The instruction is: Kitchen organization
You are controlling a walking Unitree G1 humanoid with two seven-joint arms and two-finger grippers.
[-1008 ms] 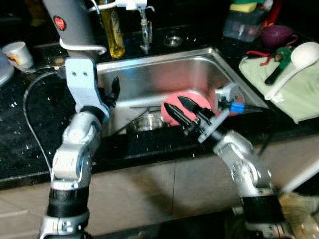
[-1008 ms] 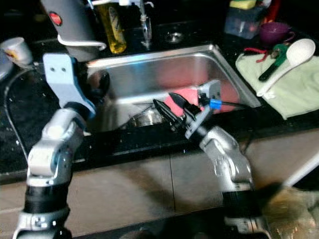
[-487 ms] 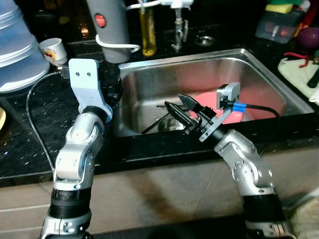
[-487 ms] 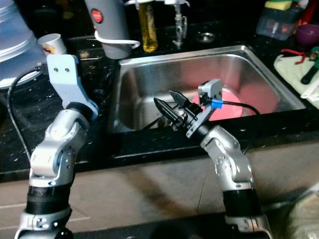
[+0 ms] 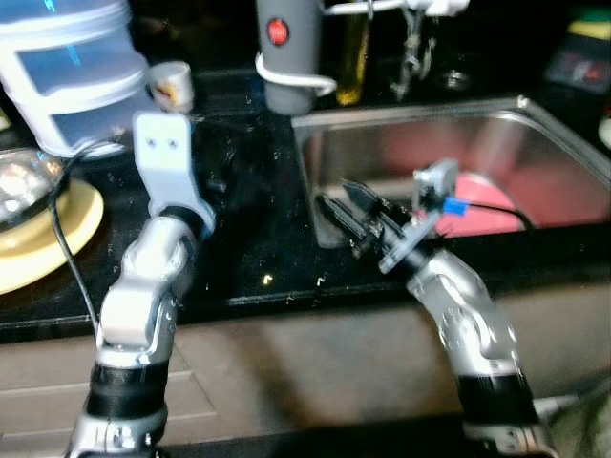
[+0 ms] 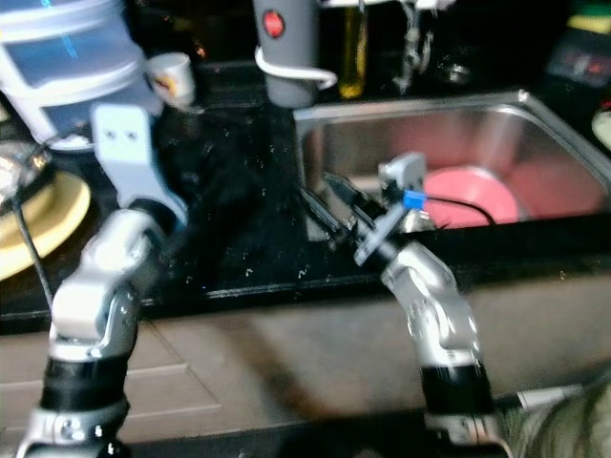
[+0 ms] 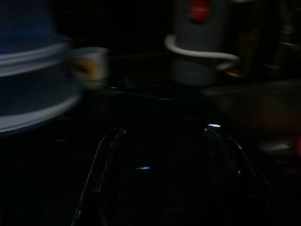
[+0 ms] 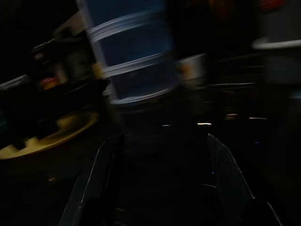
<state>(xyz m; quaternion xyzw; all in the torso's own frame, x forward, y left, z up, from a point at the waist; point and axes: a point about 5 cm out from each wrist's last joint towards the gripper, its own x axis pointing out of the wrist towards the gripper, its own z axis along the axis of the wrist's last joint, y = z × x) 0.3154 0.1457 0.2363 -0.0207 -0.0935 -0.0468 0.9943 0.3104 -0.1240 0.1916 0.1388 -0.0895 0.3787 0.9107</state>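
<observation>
On the black speckled desk point(image 5: 239, 258): both arms reach forward from the near edge; the head views are slightly blurred.
Right pincer point(image 5: 346, 212): held over the left rim of the steel sink point(image 5: 420, 143), its two black fingers spread apart with nothing between them; a blue-tipped cable runs from the wrist.
Left pincer point(image 7: 160, 174): in the left wrist view its two fingers stand apart over the dark desk, empty; in the head views the pale blue wrist block point(image 5: 162, 157) hides them.
Sink: set into the desk to the robot's right; a pink dish point(image 6: 468, 196) lies on its floor, beyond the right arm.
Grey cylinder with a red button point(image 5: 286, 48): stands at the back, just left of the sink, a white cord looped round its base.
Oil bottle point(image 5: 353, 57): upright behind the sink, beside the tap point(image 5: 415, 43).
Small white cup point(image 5: 172, 84): at the back, between the grey cylinder and a stack of pale blue tubs point(image 5: 76, 72).
Yellow plate point(image 5: 48, 239): at the far left of the desk, partly under a shiny object too blurred to name.
</observation>
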